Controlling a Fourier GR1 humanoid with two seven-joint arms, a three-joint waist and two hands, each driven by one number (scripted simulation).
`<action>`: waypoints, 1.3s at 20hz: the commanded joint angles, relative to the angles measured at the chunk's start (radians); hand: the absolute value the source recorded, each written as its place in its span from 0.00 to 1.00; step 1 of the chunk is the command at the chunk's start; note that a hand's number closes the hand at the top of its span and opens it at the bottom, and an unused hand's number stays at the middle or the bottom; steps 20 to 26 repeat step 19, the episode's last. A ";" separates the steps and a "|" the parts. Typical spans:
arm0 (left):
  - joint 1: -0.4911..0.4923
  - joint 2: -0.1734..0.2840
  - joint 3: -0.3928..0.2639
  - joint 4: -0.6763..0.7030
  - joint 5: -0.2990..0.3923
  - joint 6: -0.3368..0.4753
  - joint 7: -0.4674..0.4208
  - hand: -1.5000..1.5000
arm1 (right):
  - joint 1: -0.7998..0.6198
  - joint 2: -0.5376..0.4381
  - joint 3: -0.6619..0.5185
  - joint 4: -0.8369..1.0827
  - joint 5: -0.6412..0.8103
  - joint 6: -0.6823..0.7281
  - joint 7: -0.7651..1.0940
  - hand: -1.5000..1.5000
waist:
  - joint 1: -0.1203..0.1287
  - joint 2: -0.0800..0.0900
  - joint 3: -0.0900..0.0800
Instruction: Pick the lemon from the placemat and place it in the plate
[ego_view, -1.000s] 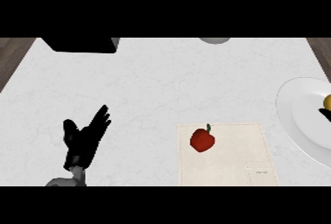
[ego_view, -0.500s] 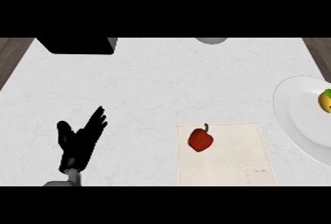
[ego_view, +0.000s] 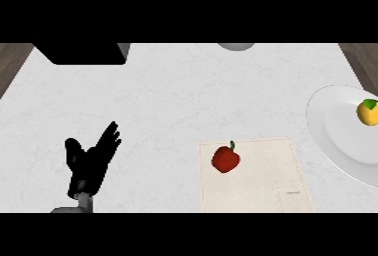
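The round yellow lemon (ego_view: 367, 111) already lies on the white round plate (ego_view: 336, 135), up and right of the beige rectangular placemat (ego_view: 255, 192). Left of the placemat, the black left hand (ego_view: 90, 162) rests open, holding nothing, on the far side from the lemon.

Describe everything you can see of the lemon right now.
The lemon is a small yellow fruit with a green bit at its top end. It lies on the white plate at the view's right edge, off the placemat, and part of it is cut off by that edge. Nothing but the plate touches it; no hand is near it.
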 joint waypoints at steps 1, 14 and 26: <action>-0.021 0.014 0.018 0.027 -0.002 -0.005 0.012 0.50 | 0.113 0.010 0.017 -0.040 -0.023 0.132 -0.060 0.00 | -0.007 -0.002 -0.001; -0.005 -0.024 -0.005 -0.052 -0.020 0.026 0.071 0.50 | 0.493 0.116 0.096 -0.447 -0.025 0.108 0.012 0.00 | -0.010 -0.003 -0.002; 0.029 -0.033 -0.004 0.007 -0.022 -0.012 -0.034 0.50 | 0.580 0.199 0.098 -0.639 -0.038 0.068 0.077 0.00 | -0.005 -0.002 -0.002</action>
